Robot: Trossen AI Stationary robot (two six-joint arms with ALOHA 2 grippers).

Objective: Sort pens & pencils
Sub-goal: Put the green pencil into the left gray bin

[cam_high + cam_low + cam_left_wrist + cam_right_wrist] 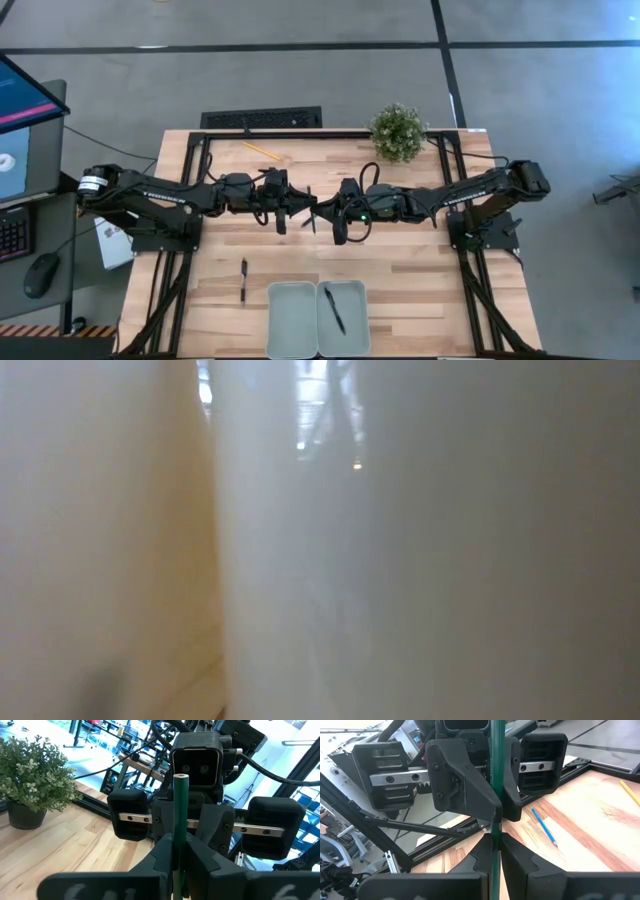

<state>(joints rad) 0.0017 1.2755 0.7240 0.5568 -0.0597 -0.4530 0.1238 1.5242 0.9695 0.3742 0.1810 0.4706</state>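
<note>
A thin green pencil (180, 827) is held upright in the air between the two grippers, above the middle of the wooden surface (420, 270). In the left wrist view its blunt end points up in front of the right arm's camera housing, and the left gripper (178, 851) has its fingers narrowed tight against the shaft. In the right wrist view the same green stick (495, 795) runs straight up the picture, with the right gripper (495, 845) pinched onto it low down and the left gripper's fingers (465, 780) clamped on it higher up. Both grippers therefore hold the one pencil, meeting tip to tip at mid-surface in the high view, near (316, 212).

Farther out, a black pen (243, 280) lies flat on the bare surface toward the front left, just beside the left grey tray (290, 322). A second black pen (334, 310) lies slanted inside the right grey tray (358, 325); the two trays stand side by side at the front edge. The yellow pencil (261, 151) rests near the back edge of the surface, left of the potted plant (398, 131). The light blue pencil (544, 826) lies on the wood below the grippers, with the yellow one (630, 793) well apart from it.

The low view is filled by a pale blur and shows nothing clearly.
</note>
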